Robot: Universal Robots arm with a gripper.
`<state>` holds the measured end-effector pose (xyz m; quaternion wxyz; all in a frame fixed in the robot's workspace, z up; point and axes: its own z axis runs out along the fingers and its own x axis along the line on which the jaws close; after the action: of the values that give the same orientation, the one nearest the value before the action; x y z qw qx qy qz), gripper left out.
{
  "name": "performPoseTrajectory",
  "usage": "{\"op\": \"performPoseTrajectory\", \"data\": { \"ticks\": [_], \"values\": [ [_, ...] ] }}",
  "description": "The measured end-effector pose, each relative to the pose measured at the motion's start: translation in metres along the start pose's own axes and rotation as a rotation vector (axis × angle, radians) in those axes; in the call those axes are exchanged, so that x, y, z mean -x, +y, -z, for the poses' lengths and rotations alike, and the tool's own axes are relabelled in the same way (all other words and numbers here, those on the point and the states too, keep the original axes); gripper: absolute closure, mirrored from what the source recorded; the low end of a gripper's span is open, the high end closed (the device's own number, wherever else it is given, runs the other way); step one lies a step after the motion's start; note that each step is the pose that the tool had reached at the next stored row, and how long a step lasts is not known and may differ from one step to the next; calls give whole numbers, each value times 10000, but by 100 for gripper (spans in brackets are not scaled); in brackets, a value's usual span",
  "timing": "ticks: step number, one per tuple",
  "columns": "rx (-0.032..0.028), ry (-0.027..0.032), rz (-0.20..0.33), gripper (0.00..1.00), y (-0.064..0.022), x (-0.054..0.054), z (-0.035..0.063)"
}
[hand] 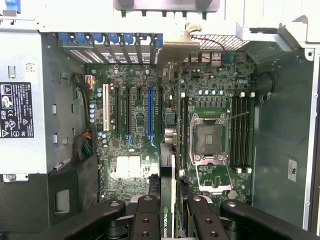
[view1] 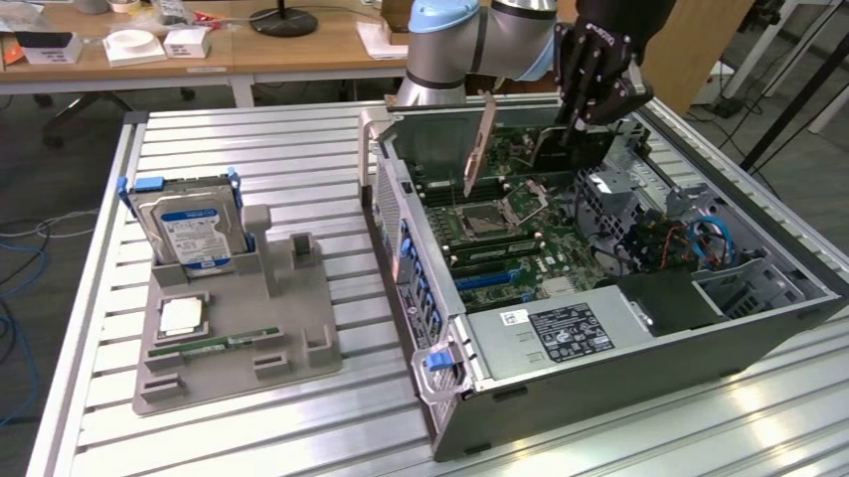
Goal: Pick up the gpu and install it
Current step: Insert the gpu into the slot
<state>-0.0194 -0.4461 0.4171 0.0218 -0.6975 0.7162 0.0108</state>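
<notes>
Behind the metal slatted table (view1: 265,139), wooden desks carry boxes and a lamp base. On it you see an open computer case (view1: 743,328) lying on its side, motherboard (hand: 130,150) exposed. Your gripper (hand: 167,210) is clamped on the gpu (view1: 480,144), holding it edge-on above the board, inside the case's upper part, its silver bracket toward the rear wall. Around it sit the empty CPU socket (hand: 210,140), memory slots and the blue expansion slot (hand: 149,112). Toward the exterior view's left, well apart, a grey tray (view1: 265,328) holds the hard drive (view1: 193,229) upright and a RAM stick (view1: 219,344) lying flat.
</notes>
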Motion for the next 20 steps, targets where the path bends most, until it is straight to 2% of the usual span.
{"op": "performPoseTrajectory", "data": {
  "ticks": [3, 5, 15, 17, 20],
  "values": [
    [0, -1, 0, 75, 0, 0, -6],
    [-1, -1, 0, 75, 1, -2, -44],
    [-1, -1, 1, 75, 1, -3, -63],
    [-1, 0, 0, 75, 2, -7, -144],
    [-1, -1, 0, 75, 2, -7, -145]
  ]
}}
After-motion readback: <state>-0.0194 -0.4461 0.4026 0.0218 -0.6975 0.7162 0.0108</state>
